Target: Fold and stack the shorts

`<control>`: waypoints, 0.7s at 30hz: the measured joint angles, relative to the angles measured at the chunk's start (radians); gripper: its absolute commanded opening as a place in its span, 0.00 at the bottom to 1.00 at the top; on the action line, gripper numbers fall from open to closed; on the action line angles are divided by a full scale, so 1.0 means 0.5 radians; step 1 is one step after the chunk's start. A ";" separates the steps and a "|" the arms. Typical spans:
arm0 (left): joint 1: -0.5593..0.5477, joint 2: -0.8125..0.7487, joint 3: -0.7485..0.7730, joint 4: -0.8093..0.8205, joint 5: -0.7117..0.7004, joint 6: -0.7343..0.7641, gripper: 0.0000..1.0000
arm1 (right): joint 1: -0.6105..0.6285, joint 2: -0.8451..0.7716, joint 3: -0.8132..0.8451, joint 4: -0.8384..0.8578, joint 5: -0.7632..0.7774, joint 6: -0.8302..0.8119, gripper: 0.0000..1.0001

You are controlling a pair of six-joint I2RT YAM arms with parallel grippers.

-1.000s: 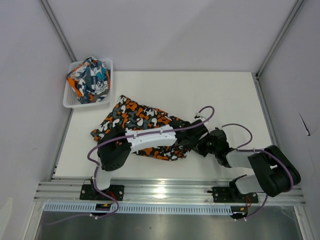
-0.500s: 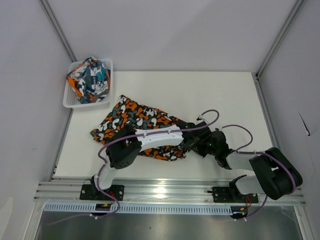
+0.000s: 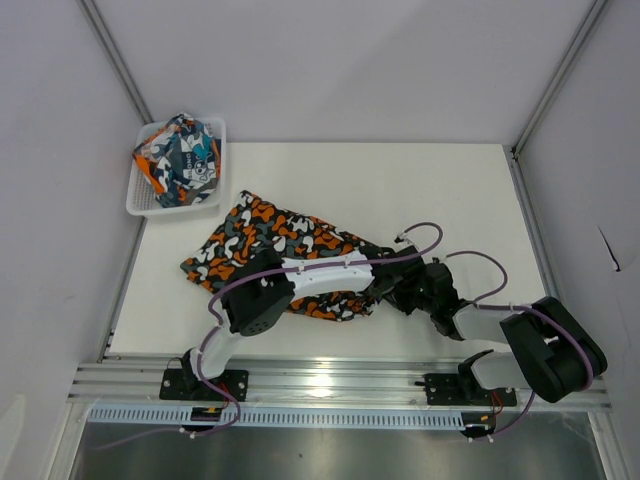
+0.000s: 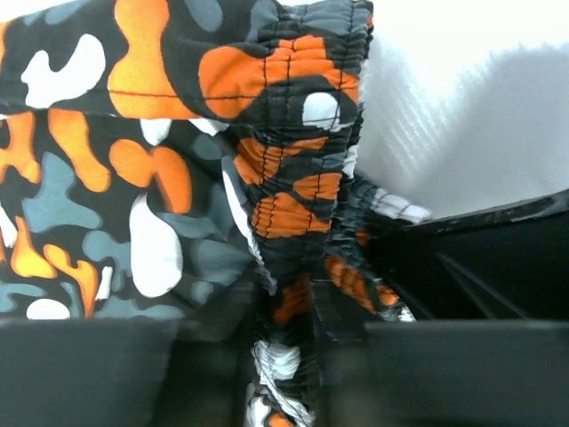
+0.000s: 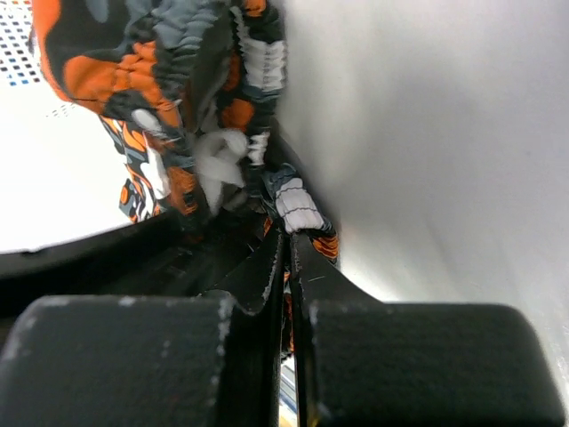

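Orange-black-grey-white camouflage fabric shorts point(image 3: 275, 240) lie spread; right gripper point(image 5: 286, 236) pinched shut on their right-end waistband point(image 4: 302, 151), left gripper point(image 4: 284, 351) straddling it, grip unclear, likely pairing for a fold.

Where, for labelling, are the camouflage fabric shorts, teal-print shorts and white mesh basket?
Camouflage fabric shorts point(image 3: 264, 230): top view, bare middle.
Teal-print shorts point(image 3: 185, 155): top view, crumpled middle.
White mesh basket point(image 3: 160, 209): top view, near rim.

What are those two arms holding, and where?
The right gripper pinches the camouflage shorts by their elastic waistband. The left gripper straddles that waistband too; whether it grips cannot be told.
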State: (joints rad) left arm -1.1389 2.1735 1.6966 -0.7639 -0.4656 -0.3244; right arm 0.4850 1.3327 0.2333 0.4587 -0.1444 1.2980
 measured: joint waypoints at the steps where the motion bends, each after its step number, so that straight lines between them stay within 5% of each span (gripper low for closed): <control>1: 0.000 0.001 0.000 -0.004 -0.009 -0.010 0.12 | 0.000 -0.001 -0.005 0.000 0.004 0.008 0.00; 3: -0.002 0.001 -0.002 -0.008 -0.034 -0.016 0.00 | 0.000 -0.005 -0.014 0.001 0.012 0.023 0.00; 21: -0.075 -0.130 -0.158 -0.111 -0.195 -0.067 0.00 | -0.026 0.085 -0.027 0.086 0.022 0.076 0.00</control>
State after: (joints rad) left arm -1.1763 2.1086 1.6176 -0.8196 -0.5632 -0.3580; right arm 0.4721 1.3750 0.2195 0.5018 -0.1333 1.3357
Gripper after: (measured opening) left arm 0.021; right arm 0.009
